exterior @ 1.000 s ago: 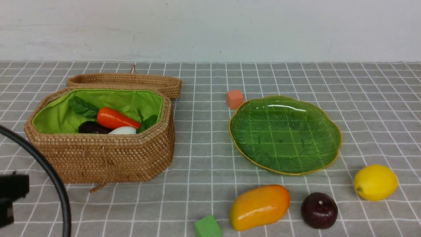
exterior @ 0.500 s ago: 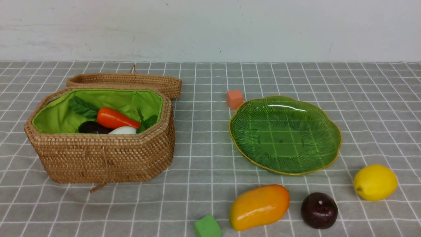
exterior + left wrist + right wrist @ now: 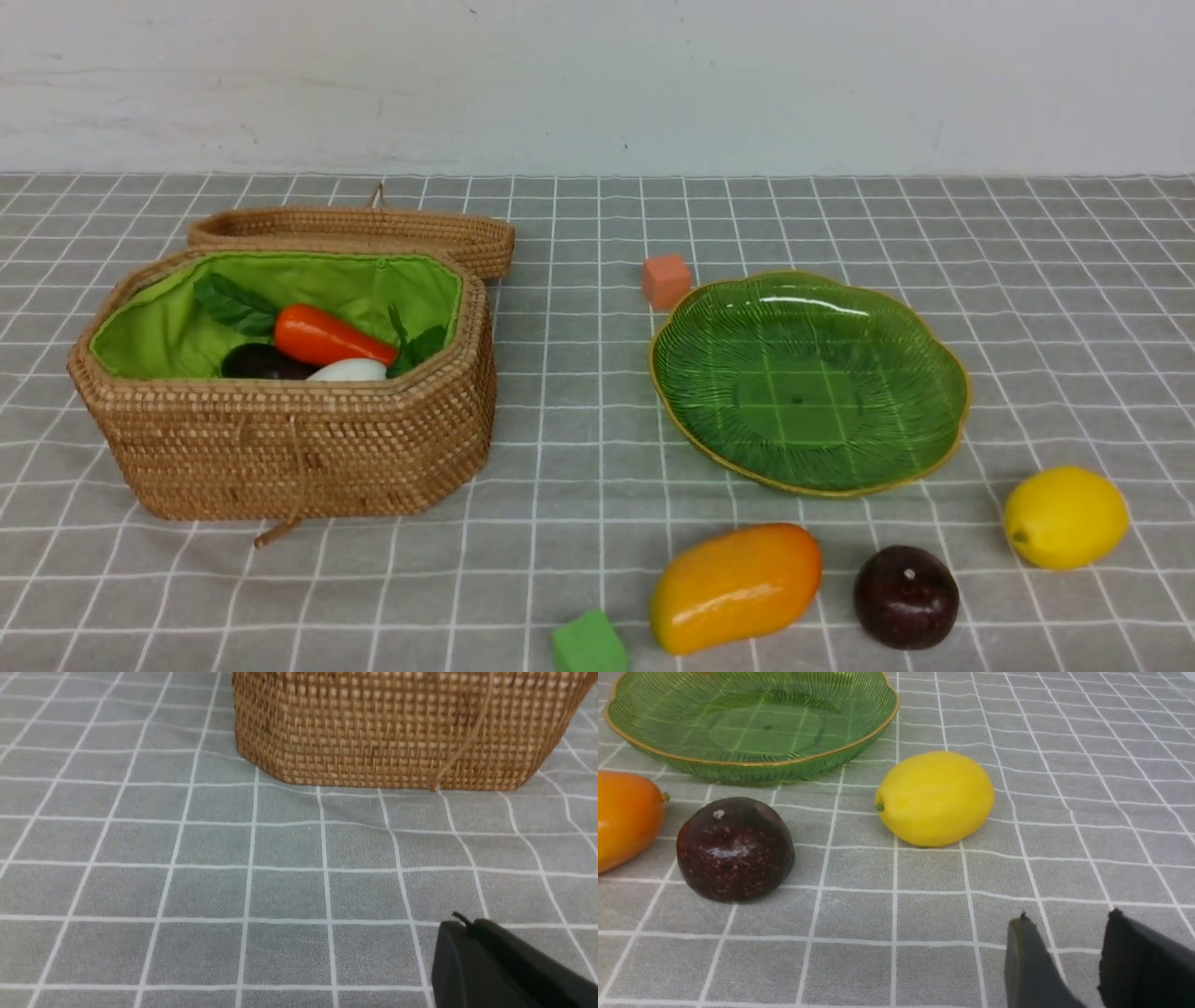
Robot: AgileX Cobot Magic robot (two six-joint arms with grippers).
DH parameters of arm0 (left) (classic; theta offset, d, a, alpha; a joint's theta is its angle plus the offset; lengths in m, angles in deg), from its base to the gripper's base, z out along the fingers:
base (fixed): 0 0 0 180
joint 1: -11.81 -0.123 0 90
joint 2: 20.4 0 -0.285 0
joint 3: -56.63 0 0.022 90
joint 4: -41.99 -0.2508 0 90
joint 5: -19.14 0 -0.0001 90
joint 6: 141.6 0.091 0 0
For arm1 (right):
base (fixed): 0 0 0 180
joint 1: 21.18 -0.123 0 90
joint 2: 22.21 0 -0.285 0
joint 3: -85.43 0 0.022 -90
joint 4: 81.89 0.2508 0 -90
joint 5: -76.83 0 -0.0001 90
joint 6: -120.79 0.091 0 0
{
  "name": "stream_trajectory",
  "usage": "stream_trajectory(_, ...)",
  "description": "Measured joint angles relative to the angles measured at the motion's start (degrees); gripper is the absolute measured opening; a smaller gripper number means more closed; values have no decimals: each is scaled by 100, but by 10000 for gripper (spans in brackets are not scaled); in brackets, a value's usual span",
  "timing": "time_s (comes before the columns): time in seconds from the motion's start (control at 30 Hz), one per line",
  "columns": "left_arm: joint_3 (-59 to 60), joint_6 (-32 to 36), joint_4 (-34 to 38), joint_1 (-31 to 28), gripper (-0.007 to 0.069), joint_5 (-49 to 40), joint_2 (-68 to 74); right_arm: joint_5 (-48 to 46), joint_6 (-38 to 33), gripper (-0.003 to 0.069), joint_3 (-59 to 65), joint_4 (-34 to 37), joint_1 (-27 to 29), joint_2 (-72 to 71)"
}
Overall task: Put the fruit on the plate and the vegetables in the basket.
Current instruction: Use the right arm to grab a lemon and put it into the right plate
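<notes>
The wicker basket [image 3: 299, 448] stands at the left with its lid behind it. Inside lie the orange carrot [image 3: 327, 338], the dark eggplant [image 3: 257, 362] and the white vegetable [image 3: 350, 371]. The green leaf plate [image 3: 808, 383] at the right holds nothing. In front of it lie the mango [image 3: 736, 586], the dark purple fruit [image 3: 906, 597] and the lemon [image 3: 1065, 517]. Neither arm shows in the front view. My left gripper [image 3: 462, 924] is shut and holds nothing, on the near side of the basket [image 3: 402, 728]. My right gripper [image 3: 1066, 919] is open over the cloth, short of the lemon [image 3: 934, 798] and the purple fruit [image 3: 734, 849].
A small orange cube [image 3: 666, 281] sits against the plate's far left rim. A green cube [image 3: 588, 644] lies near the front edge, left of the mango. A grey checked cloth [image 3: 579, 467] covers the table, and a white wall runs along the back.
The left arm and its black cable, at the front view's left edge a second ago, have drawn back out of that view. Nothing on the table has moved.
</notes>
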Motion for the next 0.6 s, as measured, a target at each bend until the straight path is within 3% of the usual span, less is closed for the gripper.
stream_trajectory(0.6, 0, 0, 0, -7, 0, 19, 0, 0, 0, 244, 0, 0, 0, 0)
